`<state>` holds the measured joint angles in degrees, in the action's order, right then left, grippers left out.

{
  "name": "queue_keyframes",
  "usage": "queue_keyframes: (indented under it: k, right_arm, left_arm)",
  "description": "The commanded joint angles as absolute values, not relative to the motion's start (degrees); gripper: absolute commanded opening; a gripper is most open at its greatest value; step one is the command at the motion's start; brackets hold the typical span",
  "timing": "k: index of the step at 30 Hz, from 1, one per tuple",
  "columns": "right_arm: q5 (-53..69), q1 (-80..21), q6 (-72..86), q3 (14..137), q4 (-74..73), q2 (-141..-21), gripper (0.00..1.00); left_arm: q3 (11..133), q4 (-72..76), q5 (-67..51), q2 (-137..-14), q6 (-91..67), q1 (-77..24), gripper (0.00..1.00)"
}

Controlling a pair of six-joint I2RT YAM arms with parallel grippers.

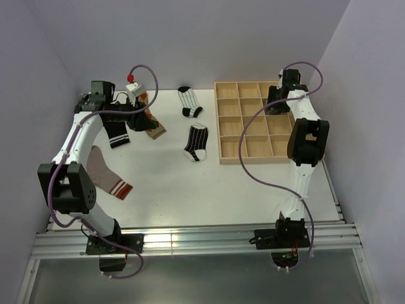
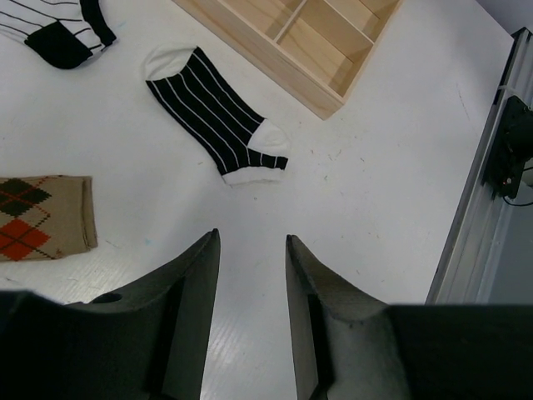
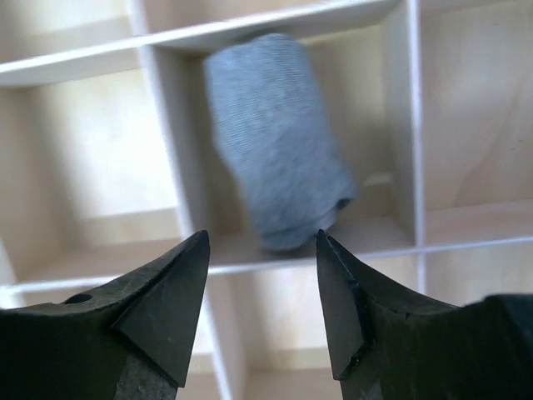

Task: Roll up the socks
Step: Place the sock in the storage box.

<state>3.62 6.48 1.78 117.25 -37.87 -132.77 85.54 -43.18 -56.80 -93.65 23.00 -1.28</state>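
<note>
A rolled grey sock (image 3: pixel 279 137) lies in a compartment of the wooden grid tray (image 3: pixel 166 100), just beyond my open, empty right gripper (image 3: pixel 262 237), which hovers over the tray's far right part (image 1: pixel 276 102). My left gripper (image 2: pixel 252 237) is open and empty above bare table, over the far left (image 1: pixel 140 120). A black sock with thin white stripes (image 2: pixel 218 117) (image 1: pixel 196 142) lies flat ahead of it. A tan-orange argyle sock (image 2: pixel 42 217) (image 1: pixel 155 126) lies to its left. A white striped sock with black toe (image 1: pixel 188 101) lies further back.
A black sock with white bands (image 1: pixel 116 133) and a taupe sock with a striped cuff (image 1: pixel 104 172) lie flat at the left. The tray (image 1: pixel 231 149) takes up the table's right back. The metal rail (image 1: pixel 190 239) runs along the near edge.
</note>
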Motion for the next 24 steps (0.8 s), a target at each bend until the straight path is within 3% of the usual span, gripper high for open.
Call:
queue_keyframes:
  k: [1, 12, 24]
  right_arm:
    - [9.31, 6.06, 3.86, 115.67, -35.43, -126.66, 0.62]
    - [9.49, 4.84, 8.43, 106.79, -27.51, -113.57, 0.65]
    - [4.57, -2.10, 13.27, 97.31, -24.79, -101.53, 0.64]
  left_arm:
    - [87.45, -41.13, -55.73, -93.60, 22.32, -1.58, 0.43]
    - [76.14, -32.44, -40.79, -89.83, 27.68, -5.44, 0.52]
    - [56.97, -12.14, -27.69, -85.52, 37.51, -23.37, 0.55]
